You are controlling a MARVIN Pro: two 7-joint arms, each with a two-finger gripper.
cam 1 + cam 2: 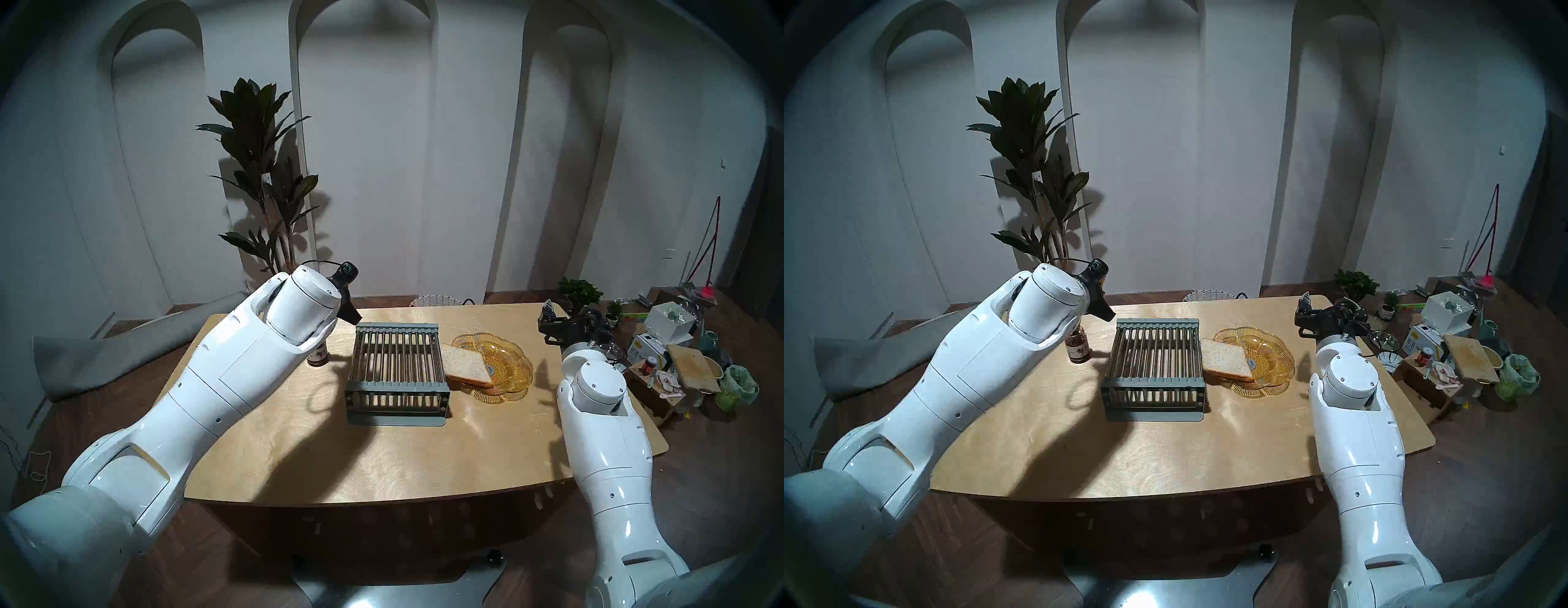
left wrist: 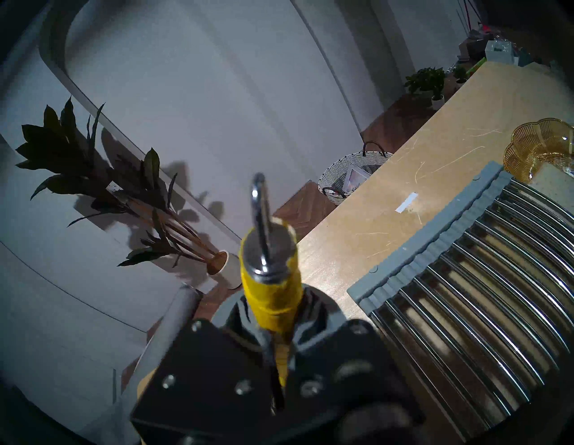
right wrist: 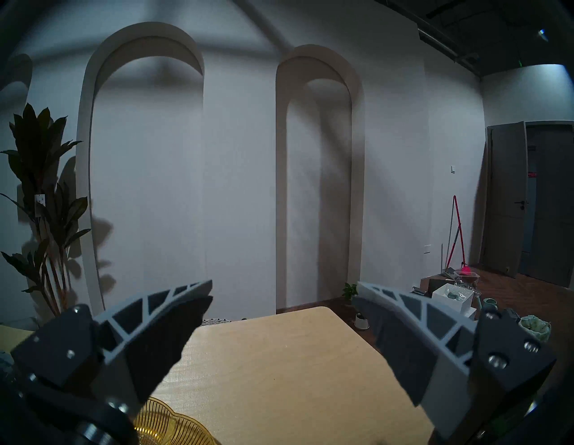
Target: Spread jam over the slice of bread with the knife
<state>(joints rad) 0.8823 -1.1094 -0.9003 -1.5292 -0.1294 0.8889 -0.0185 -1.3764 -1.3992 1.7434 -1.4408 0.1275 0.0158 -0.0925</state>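
With the left hand (image 2: 273, 351) clamped on the knife (image 2: 264, 236) and the right hand (image 3: 282, 298) spread apart, loading comes next: dip the blade into the jam jar (image 1: 1078, 347).

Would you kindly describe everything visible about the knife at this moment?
The knife has a yellow handle that looks wrapped in tape and a shiny metal loop at its end; the blade is hidden from view. The left claw is shut on the handle, so the loop end juts out ahead of it, held in the air over the left part of the table, touching nothing else.
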